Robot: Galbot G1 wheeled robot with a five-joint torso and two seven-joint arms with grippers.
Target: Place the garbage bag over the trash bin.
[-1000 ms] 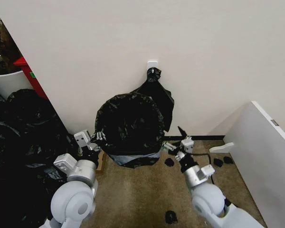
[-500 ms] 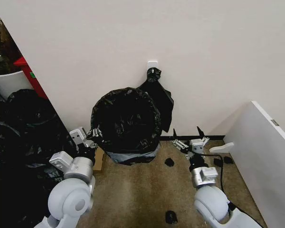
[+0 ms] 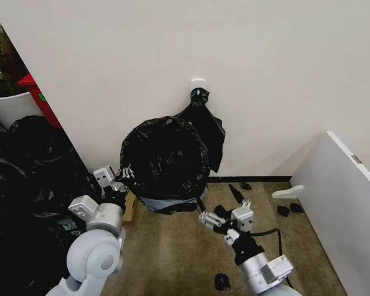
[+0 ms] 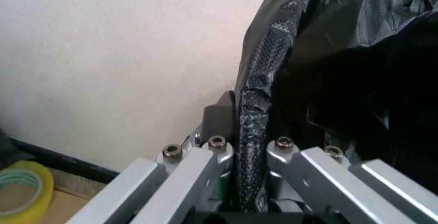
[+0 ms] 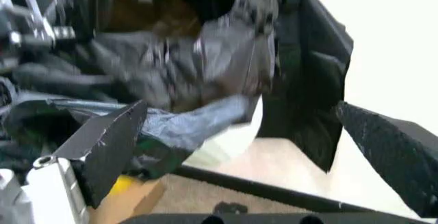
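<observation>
The black glossy garbage bag (image 3: 163, 157) is draped over the trash bin, whose pale lower wall (image 3: 172, 203) shows under the bag's hem by the wall. My left gripper (image 3: 119, 177) is at the bag's left side. In the left wrist view it is shut on a crinkled fold of the bag (image 4: 251, 116). My right gripper (image 3: 221, 205) hangs open over the carpet, to the right of the bin and in front of it, holding nothing. In the right wrist view its black fingers (image 5: 110, 142) stand wide apart, facing the bag (image 5: 192, 65) and the bin's cream wall (image 5: 233, 141).
A flat black bundle (image 3: 205, 123) hangs from a wall hook behind the bin. A heap of black sacks (image 3: 31, 179) and a white tub (image 3: 9, 105) fill the left. A white panel (image 3: 345, 197) stands at the right. Black scraps (image 3: 222, 282) lie on the carpet; a yellow tape roll (image 4: 17, 193) lies by the bin.
My right gripper has left the bag's right edge and swung back over the carpet, open. The left gripper keeps its hold at the bag's left side.
</observation>
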